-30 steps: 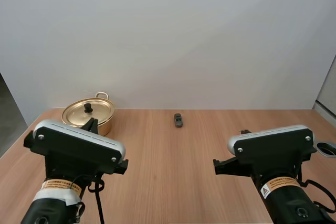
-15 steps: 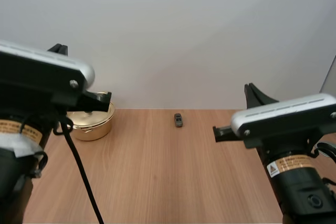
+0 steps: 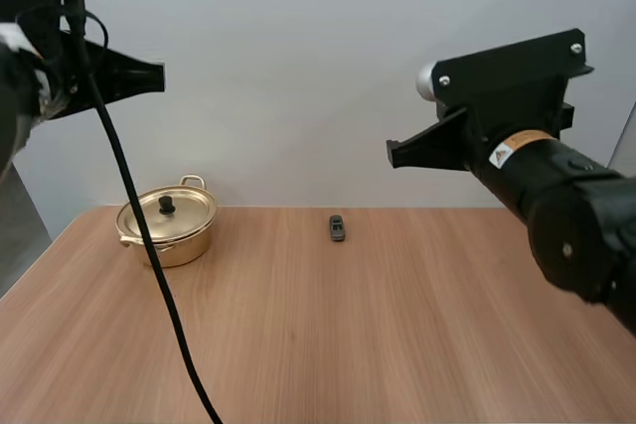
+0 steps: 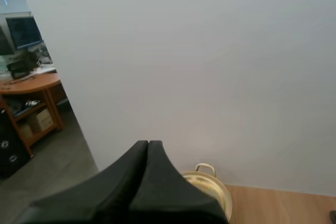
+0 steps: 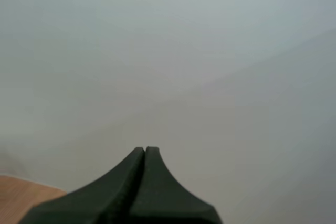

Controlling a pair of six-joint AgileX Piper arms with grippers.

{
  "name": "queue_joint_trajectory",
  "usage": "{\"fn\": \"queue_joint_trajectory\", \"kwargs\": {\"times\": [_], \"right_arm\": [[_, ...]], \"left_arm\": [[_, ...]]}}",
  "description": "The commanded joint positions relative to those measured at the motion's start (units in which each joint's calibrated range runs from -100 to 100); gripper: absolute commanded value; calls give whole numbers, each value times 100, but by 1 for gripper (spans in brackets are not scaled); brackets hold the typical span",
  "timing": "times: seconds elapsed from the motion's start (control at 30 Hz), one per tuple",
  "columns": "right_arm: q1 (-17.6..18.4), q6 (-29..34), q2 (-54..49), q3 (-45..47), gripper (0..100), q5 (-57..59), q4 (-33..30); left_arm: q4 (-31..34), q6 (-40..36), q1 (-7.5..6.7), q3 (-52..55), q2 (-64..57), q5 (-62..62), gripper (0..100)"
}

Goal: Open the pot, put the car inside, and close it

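both arms have risen clear of the table (image 3: 318, 335), left gripper (image 4: 148, 144) and right gripper (image 5: 145, 149) each closed empty, so the lidded gold pot (image 3: 184, 230) far left and toy car (image 3: 338, 227) at centre back stand unobstructed.

We see a shiny gold pot (image 3: 171, 237) with a matching gold lid (image 3: 187, 209) and a black knob (image 3: 166, 205). The toy car (image 3: 338, 227) is dark grey. The table (image 3: 348, 335) is light brown wood with fine straight grain. Our left gripper (image 4: 148, 144) and right gripper (image 5: 145, 150) are plain black. The right arm (image 3: 571, 215) is black too, with an orange-and-white label (image 3: 512, 149). The wall (image 3: 318, 76) is plain pale grey.
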Motion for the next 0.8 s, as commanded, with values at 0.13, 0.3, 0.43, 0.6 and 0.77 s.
{"fn": "queue_joint_trajectory", "kwargs": {"times": [0.13, 0.3, 0.43, 0.6, 0.77], "right_arm": [[59, -1156, 3465, -4460, 0, 9209, 2608], [59, -1147, 3586, -4460, 0, 8122, 1574], [59, -953, 3586, -4460, 0, 7192, 1311], [59, -827, 3586, -4460, 29, 6873, 1311], [59, -1295, 3595, -4460, 100, 6873, 1305]], "left_arm": [[24, 476, 31, -1224, 2345, 3607, 0], [210, 508, 31, -1224, 2752, 3084, 0], [847, 494, 31, -1224, 2908, 2157, 0], [1020, 384, 31, -1224, 3052, 1801, 46], [837, 697, 31, -1224, 3446, 1462, 100]]}}
